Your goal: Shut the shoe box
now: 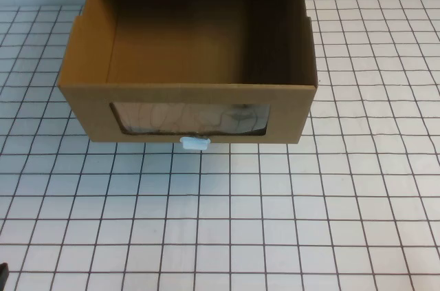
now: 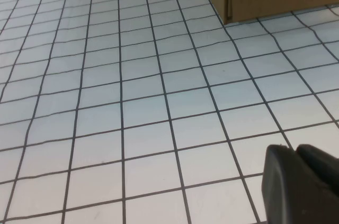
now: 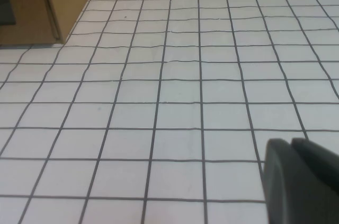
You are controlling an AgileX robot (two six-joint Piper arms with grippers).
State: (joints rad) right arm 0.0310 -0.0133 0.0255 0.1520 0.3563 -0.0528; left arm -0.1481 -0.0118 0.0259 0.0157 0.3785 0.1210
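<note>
Shoe box (image 1: 189, 84) sits at the desk (image 1: 275, 222) far edge, drawer pulled out; left gripper (image 2: 302, 184) and right gripper (image 3: 299, 181) hover low near it, finger state: both closed, empty. Best bet: push the windowed front squarely, just above the pull tab (image 1: 194, 142), so the drawer doesn't skew.

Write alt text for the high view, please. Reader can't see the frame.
A brown cardboard shoe box sits on a white gridded table, its drawer pulled out toward the camera and empty inside, with a clear window in its front and a small white pull tab just below it. The left gripper just shows at the bottom-left corner; the right gripper doesn't appear in this view.
</note>
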